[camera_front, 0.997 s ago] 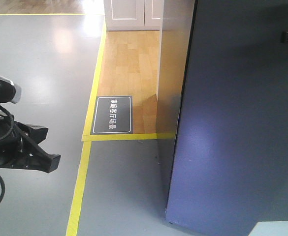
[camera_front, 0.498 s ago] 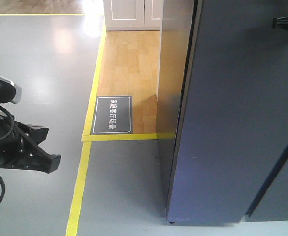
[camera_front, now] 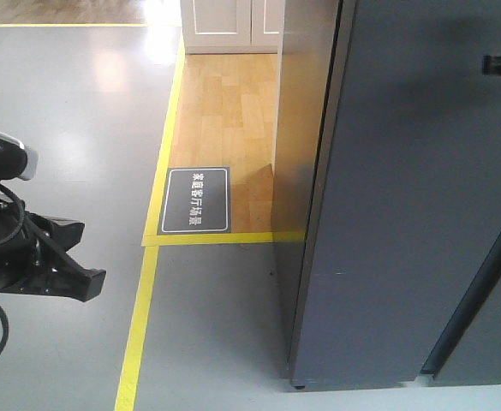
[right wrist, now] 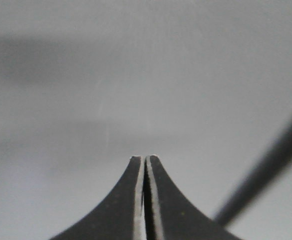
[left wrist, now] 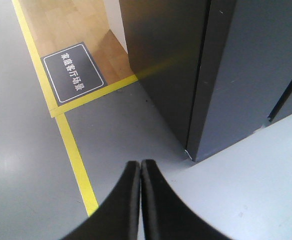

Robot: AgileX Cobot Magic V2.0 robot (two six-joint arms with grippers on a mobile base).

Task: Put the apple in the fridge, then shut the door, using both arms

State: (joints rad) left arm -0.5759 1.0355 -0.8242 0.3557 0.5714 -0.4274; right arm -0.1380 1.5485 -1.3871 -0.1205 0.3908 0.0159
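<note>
Door (camera_front: 404, 197) upright, long axis vertical, dark face toward camera; right pincer (right wrist: 145, 159) pressed together.

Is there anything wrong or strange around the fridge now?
Nothing stands out. The fridge shows only closed dark grey faces, with no spill on the floor. Both tools, left and right, are shut and empty.
</note>
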